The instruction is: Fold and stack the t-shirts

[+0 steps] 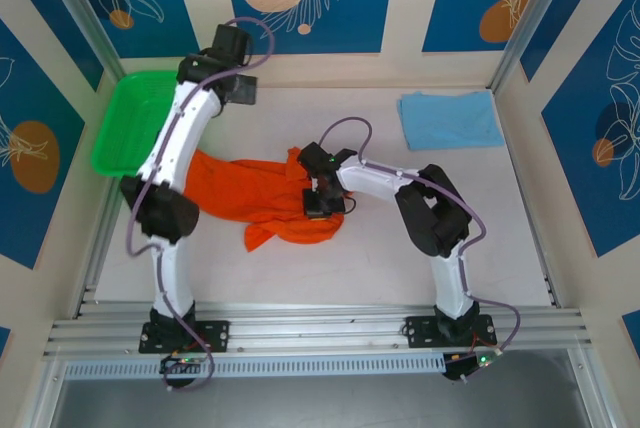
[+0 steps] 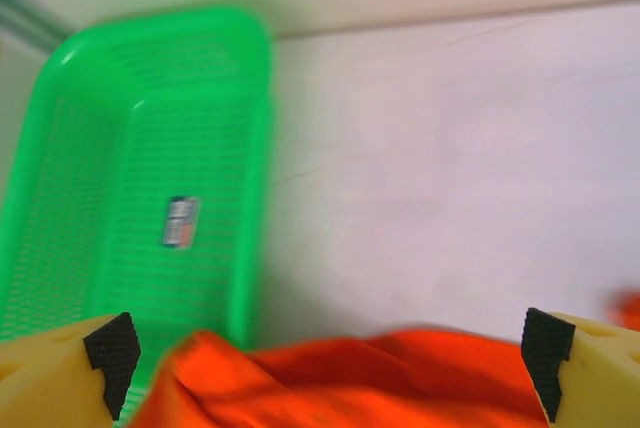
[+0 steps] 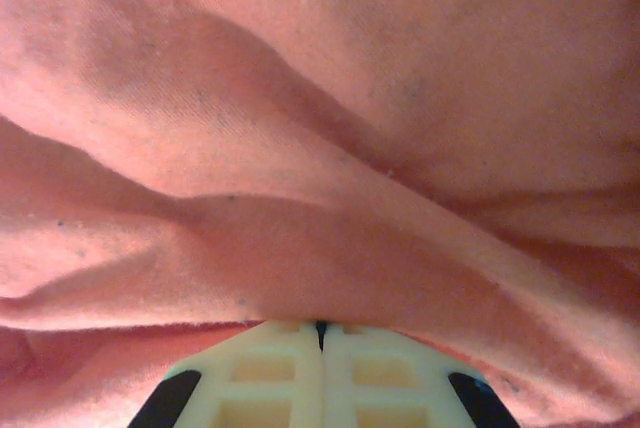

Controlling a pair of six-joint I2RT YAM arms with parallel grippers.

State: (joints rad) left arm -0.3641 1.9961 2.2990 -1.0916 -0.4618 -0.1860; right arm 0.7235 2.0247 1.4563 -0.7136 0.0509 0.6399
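The orange t-shirt [image 1: 250, 193] lies crumpled across the middle of the table. My right gripper [image 1: 322, 198] is down on the shirt's right part. In the right wrist view its fingers [image 3: 285, 368] are pressed together with orange cloth [image 3: 300, 148] bunched at the gripper's [image 3: 320, 330] tips. The sky-blue t-shirt [image 1: 450, 120] lies folded flat at the back right. My left gripper [image 1: 243, 88] hangs raised behind the orange shirt, jaws wide open. Between its fingertips [image 2: 112, 346], in the left wrist view, the gripper [image 2: 328, 348] has the shirt's edge [image 2: 330, 378] low in frame.
A bright green plastic basket [image 1: 105, 138] stands at the back left, its long rim [image 2: 255, 148] near the orange shirt's left end. Bare white table [image 1: 330, 128] lies between the two shirts. Patterned walls close off the back and sides.
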